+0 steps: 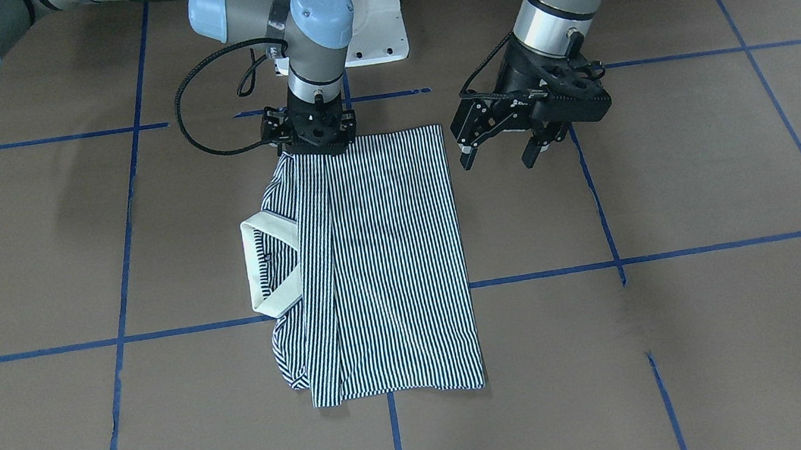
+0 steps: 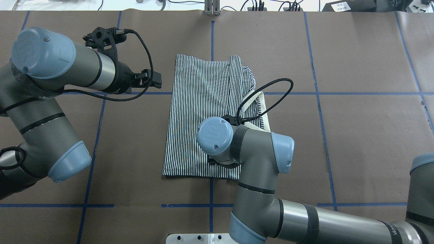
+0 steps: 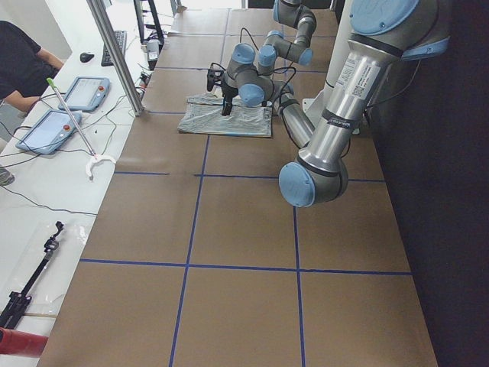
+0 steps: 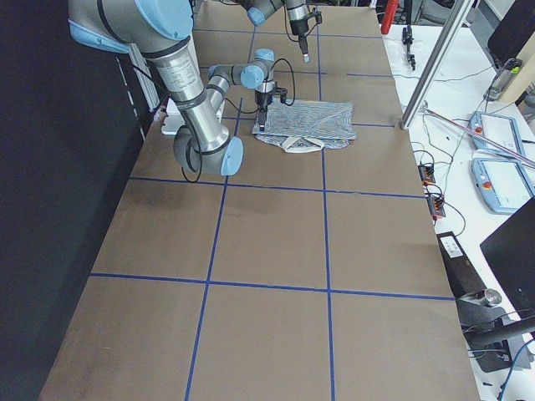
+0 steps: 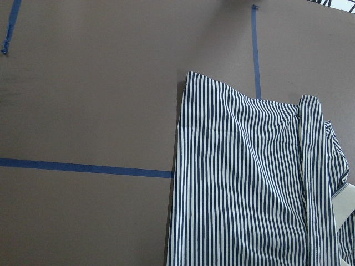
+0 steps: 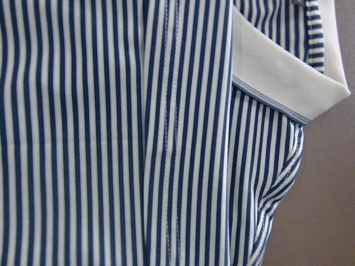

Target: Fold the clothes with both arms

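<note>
The striped polo shirt [image 1: 389, 257] lies folded into a long rectangle on the brown table. Its cream collar [image 1: 272, 267] sticks out from one long side, on the robot's right [image 2: 266, 115]. My right gripper [image 1: 315, 147] points straight down onto the shirt's edge nearest the robot; I cannot tell how its jaws stand. The right wrist view shows stripes [image 6: 83, 133] and collar [image 6: 277, 72] up close, and some brown table. In the overhead view the right wrist hides the gripper. My left gripper [image 1: 498, 161] is open and empty, above bare table just off the middle of the shirt's left side. The left wrist view shows the shirt [image 5: 249, 183].
Blue tape lines [image 1: 604, 265] grid the brown table. The white pedestal base [image 1: 375, 21] stands behind the shirt. A side bench with tablets [image 3: 80, 92] and a seated person [image 3: 23, 61] runs along the far side, with a metal post [image 3: 114, 53].
</note>
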`<state>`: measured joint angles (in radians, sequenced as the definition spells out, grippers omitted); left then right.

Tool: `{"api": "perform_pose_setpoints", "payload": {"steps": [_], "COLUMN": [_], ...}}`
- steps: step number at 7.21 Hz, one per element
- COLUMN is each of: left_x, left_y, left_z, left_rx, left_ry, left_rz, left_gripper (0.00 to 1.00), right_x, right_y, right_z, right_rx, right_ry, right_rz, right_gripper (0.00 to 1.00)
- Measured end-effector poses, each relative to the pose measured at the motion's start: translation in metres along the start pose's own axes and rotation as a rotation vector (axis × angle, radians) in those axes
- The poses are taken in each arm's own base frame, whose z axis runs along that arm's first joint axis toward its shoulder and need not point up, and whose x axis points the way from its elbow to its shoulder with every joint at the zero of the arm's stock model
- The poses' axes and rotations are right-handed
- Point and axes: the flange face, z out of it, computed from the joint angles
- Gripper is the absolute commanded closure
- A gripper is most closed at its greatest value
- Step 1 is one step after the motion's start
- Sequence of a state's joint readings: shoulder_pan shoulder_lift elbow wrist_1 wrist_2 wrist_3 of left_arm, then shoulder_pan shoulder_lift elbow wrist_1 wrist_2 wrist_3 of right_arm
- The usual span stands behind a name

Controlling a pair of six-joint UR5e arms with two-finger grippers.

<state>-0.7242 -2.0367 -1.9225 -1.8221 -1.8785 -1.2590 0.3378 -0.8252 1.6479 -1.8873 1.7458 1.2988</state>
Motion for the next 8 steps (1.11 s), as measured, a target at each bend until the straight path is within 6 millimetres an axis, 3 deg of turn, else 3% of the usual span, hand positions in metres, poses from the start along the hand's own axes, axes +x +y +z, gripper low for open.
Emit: {"api": "perform_pose_setpoints", "payload": {"steps": [8], "left_x": [0.002], "left_y": [-0.001], "left_z": [0.0], "left_rx": [0.004], "left_ry": [0.013], "left_rz": [0.003], "left_gripper": [0.0], "right_x": [0.01], "right_y": [0.004], "right_z": [0.01], "right_rx": [-0.022], "right_ry": [0.042], "right_rz": [-0.022], "right_gripper": [0.0]}}
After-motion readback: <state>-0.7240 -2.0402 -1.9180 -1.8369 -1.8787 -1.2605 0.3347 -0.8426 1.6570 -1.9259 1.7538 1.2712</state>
